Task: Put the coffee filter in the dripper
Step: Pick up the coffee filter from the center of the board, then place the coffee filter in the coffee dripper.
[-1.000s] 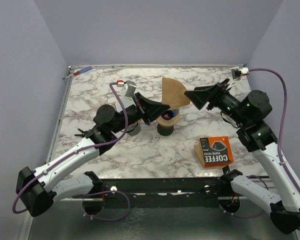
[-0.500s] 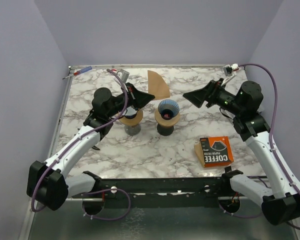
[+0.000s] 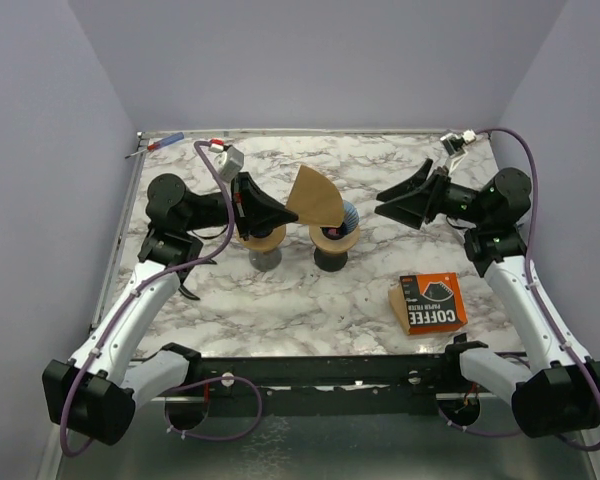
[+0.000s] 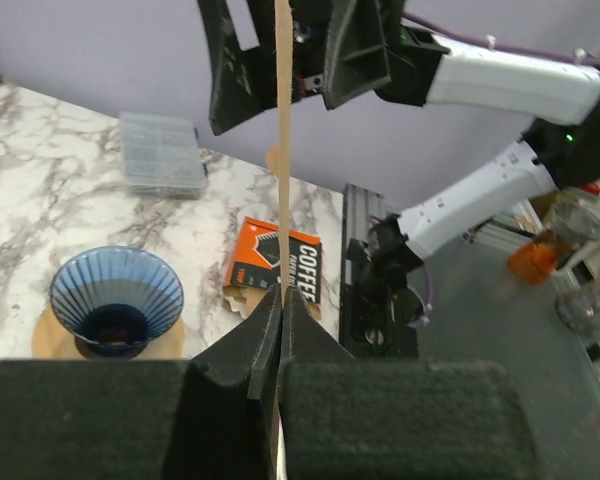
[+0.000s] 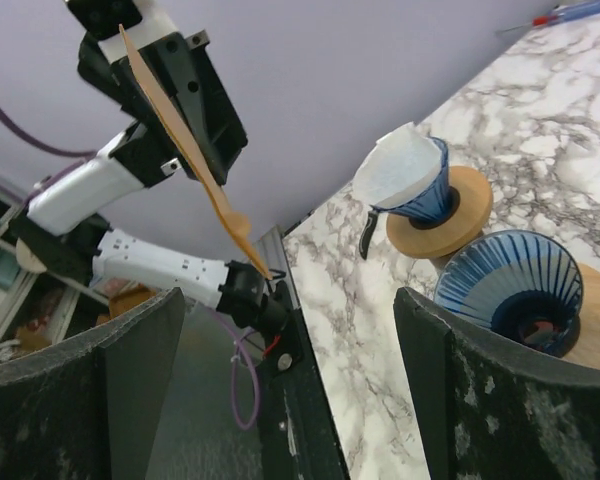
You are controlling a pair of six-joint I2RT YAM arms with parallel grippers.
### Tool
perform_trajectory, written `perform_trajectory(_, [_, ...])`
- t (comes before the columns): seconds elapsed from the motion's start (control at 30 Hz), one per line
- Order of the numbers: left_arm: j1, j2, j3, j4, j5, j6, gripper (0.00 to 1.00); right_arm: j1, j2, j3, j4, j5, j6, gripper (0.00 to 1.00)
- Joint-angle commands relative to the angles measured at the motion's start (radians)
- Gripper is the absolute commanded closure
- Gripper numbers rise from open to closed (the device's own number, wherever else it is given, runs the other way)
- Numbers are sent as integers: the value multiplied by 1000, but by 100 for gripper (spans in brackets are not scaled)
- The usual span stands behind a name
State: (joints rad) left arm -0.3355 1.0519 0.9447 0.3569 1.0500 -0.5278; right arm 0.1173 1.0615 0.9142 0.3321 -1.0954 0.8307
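The blue dripper (image 4: 115, 295) is empty; the other dripper (image 5: 412, 178) holds white paper (image 5: 395, 165). The brown filter (image 3: 316, 197) hangs in the air near the blue one — pinched in the left claw (image 3: 283, 215). The right claw (image 3: 382, 203) gapes, holding nothing. A coffee box (image 3: 432, 302) lies on the marble table (image 3: 310, 300) — lilac walls (image 3: 310, 60) behind.

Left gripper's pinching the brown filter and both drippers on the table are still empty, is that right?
Not quite. The left gripper does pinch the brown filter, but only the centre dripper is empty; the left dripper already holds a white filter, as the right wrist view shows.
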Motion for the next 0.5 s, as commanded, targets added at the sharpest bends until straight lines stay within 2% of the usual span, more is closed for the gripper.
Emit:
perform_trajectory(0.0, [-5,-35,24,-15,204,44,100,-4,-13,7,93,-130,5,11])
perform_trajectory(0.17, [-38,-90,28,-16,227,66,100,20,-5,-57,275,-127,133,20])
perform_trajectory(0.47, [-87,-97,28,-15,213,65,100,160,23,-13,192,-82,63,27])
